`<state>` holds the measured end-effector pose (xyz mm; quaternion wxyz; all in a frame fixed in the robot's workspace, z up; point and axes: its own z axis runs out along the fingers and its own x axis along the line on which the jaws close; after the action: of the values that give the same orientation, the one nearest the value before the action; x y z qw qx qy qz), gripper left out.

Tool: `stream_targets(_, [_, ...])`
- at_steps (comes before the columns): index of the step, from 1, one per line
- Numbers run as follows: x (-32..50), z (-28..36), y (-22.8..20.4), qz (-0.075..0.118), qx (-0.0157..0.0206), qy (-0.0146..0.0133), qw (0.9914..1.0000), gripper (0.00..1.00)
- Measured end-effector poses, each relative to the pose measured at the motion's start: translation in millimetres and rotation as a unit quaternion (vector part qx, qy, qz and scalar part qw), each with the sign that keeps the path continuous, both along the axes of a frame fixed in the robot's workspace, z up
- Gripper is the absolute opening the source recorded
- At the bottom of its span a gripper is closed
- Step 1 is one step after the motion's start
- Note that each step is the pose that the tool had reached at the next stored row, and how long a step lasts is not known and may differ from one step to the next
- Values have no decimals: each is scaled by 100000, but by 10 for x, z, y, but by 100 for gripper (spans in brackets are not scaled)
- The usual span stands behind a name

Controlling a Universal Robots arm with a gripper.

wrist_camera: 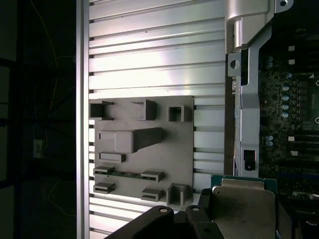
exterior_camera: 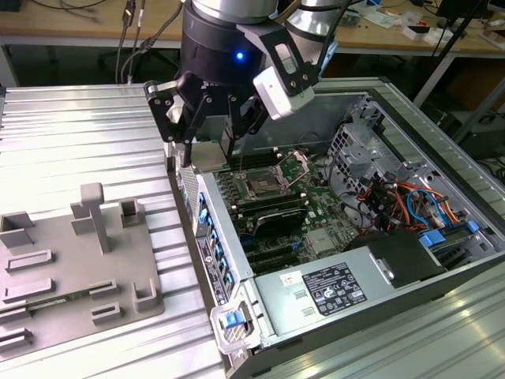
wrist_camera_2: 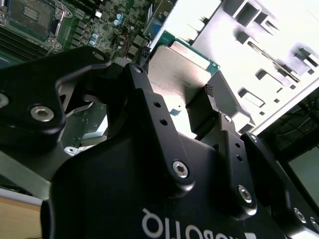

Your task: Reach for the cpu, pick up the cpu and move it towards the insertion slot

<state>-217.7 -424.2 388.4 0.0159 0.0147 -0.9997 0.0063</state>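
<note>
My gripper (exterior_camera: 207, 146) is shut on the cpu (exterior_camera: 208, 155), a thin silver-topped square with a green edge. It holds the chip level above the left side of the open computer case. In both wrist views the cpu (wrist_camera_2: 180, 69) (wrist_camera: 244, 206) sits between the black fingers (wrist_camera_2: 212, 97). The insertion slot (exterior_camera: 264, 186) is a square socket with a dark centre, a metal frame and raised wire levers. It lies on the green board a little to the exterior view's right of the chip and below it. The second wrist view shows the slot (wrist_camera_2: 30, 20) too.
A grey plastic fixture plate (exterior_camera: 79, 260) (wrist_camera: 144, 149) with raised blocks lies on the ribbed metal table at the exterior view's left. Inside the case (exterior_camera: 237, 260) are black memory slots (exterior_camera: 276, 212), a labelled power supply (exterior_camera: 331, 288) and coloured cables (exterior_camera: 398, 197).
</note>
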Motion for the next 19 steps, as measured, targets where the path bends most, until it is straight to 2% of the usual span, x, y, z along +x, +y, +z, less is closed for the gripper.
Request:
stream_targets(6, [116,1,0,171,-7,0,100000,55])
stream_targets(12, [335,1,4,557,-7,4,99998,55])
stream_targets(19, [523,0,6,959,-5,1,99995,55])
